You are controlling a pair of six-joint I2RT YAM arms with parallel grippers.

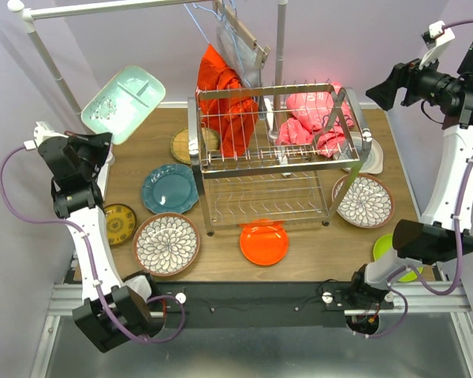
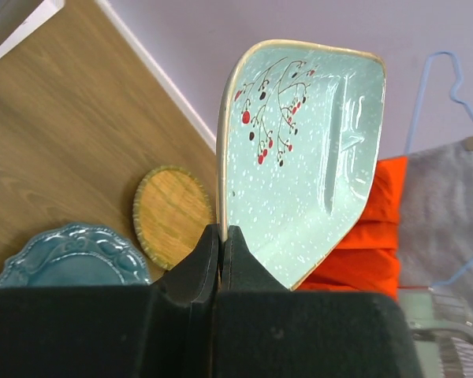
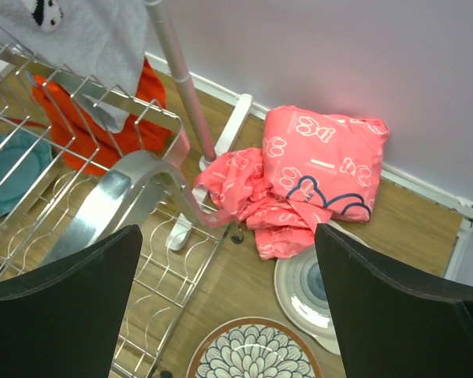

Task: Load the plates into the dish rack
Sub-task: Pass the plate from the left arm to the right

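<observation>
Okay, top: my left pincer [image 1: 104, 146] holds the mint plate [image 1: 124, 102] high, left of the rack [image 1: 268, 161]. Left wrist: clenched on the rim only, so it may pivot or slip. Right wrist: right pincer [image 3: 227, 236] released, empty, above the rack's end.

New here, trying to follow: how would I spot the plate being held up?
From the chrome rack mid-table, look left past the teal plate. Held off the table by its edge in the left jaws is the mint plate. Unlike the round plates lying flat, it is squarish, with a red berry sprig.
</observation>
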